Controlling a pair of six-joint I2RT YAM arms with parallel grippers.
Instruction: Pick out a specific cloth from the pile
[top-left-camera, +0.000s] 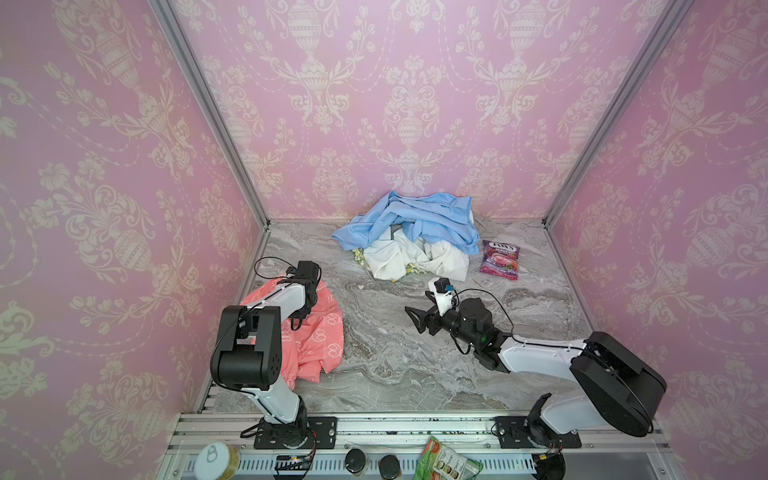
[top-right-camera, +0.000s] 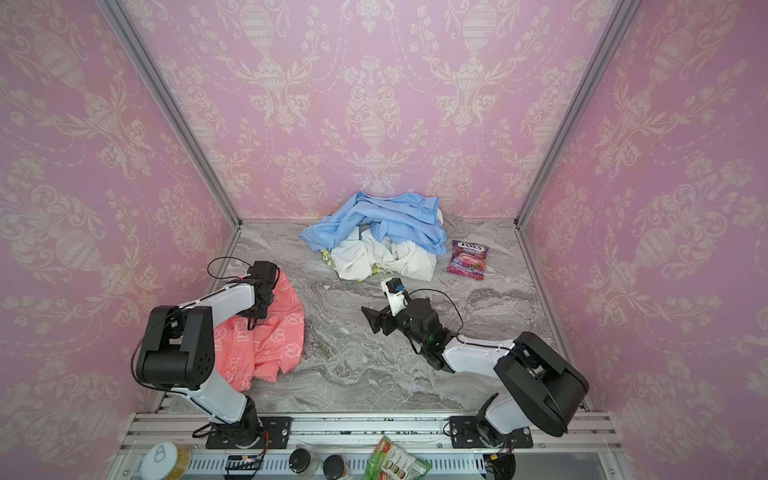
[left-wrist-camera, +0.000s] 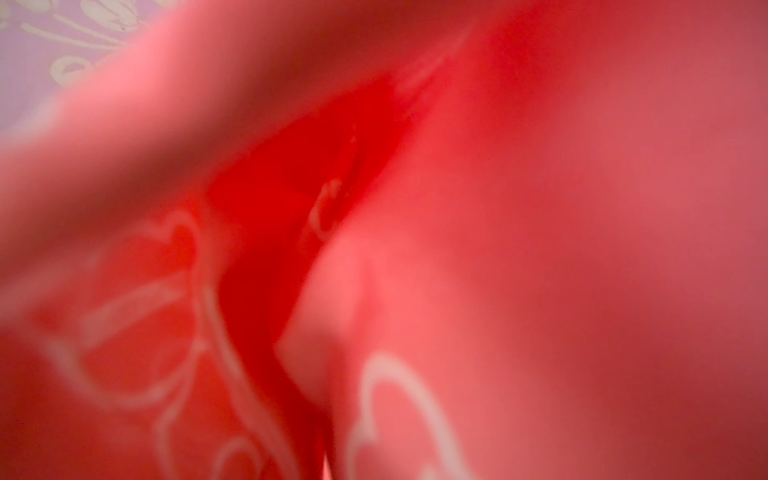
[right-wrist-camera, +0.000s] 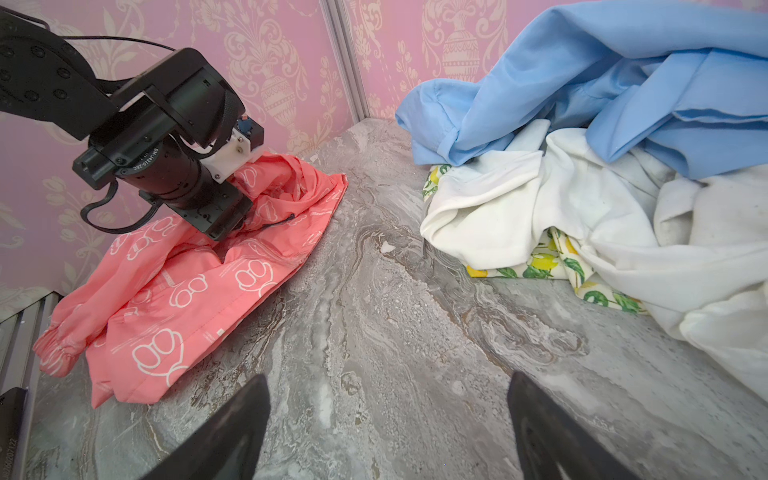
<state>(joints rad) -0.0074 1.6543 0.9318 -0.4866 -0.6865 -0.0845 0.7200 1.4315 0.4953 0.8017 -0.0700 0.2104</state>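
Observation:
The coral-pink cloth (top-left-camera: 322, 332) (top-right-camera: 282, 336) (right-wrist-camera: 187, 282), printed with white cloud outlines, lies spread on the marble table at the left, apart from the pile. My left gripper (top-left-camera: 307, 301) (right-wrist-camera: 222, 230) points down into its far folds. Its fingers are buried in fabric, and the left wrist view shows mostly blurred cloth (left-wrist-camera: 540, 249). The pile (top-left-camera: 415, 237) (top-right-camera: 382, 237) (right-wrist-camera: 582, 174) sits at the back: light blue on top, white below, yellow-green floral underneath. My right gripper (top-left-camera: 415, 320) (top-right-camera: 371, 320) (right-wrist-camera: 386, 415) hovers mid-table, open and empty, pointing left.
A purple snack packet (top-left-camera: 500, 259) (top-right-camera: 468, 258) lies right of the pile. Pink patterned walls close the back and both sides. On the front rail stand a tin (top-left-camera: 216, 461), two dark-lidded jars (top-left-camera: 355, 459) and a green packet (top-left-camera: 446, 461).

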